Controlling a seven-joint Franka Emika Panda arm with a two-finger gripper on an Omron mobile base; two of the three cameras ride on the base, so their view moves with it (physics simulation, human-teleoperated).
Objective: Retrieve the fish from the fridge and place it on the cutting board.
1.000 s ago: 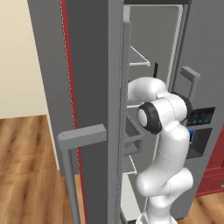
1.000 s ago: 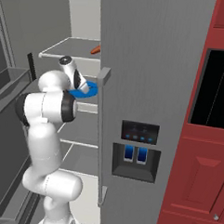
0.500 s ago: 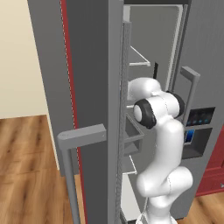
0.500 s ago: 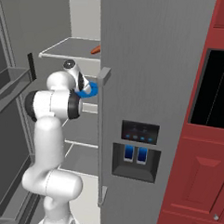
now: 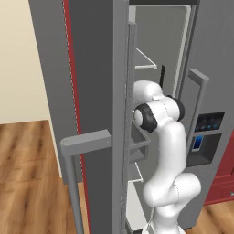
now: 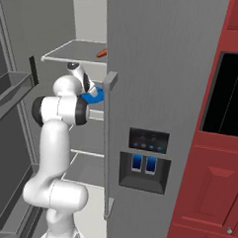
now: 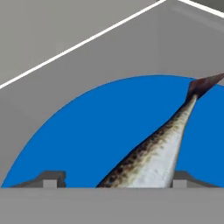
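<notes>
One fish [image 7: 153, 162] on one blue plate [image 7: 105, 131], fridge [image 6: 158, 68] shelf. Pincer [image 7: 113, 180] spread, two fingertips [image 7: 52, 178] flanking fish body, not clenched.

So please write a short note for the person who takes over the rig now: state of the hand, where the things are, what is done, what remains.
Hand: open, fingers on either side of the fish, not closed on it.
Fish: lies on a blue plate on a shelf inside the fridge.
Arm reaches into the fridge; the plate's edge shows beside it in the right base view.
Done: left fridge door is open, hand is positioned over the fish.
Left: close on the fish, lift it out, place it on the cutting board.
</notes>
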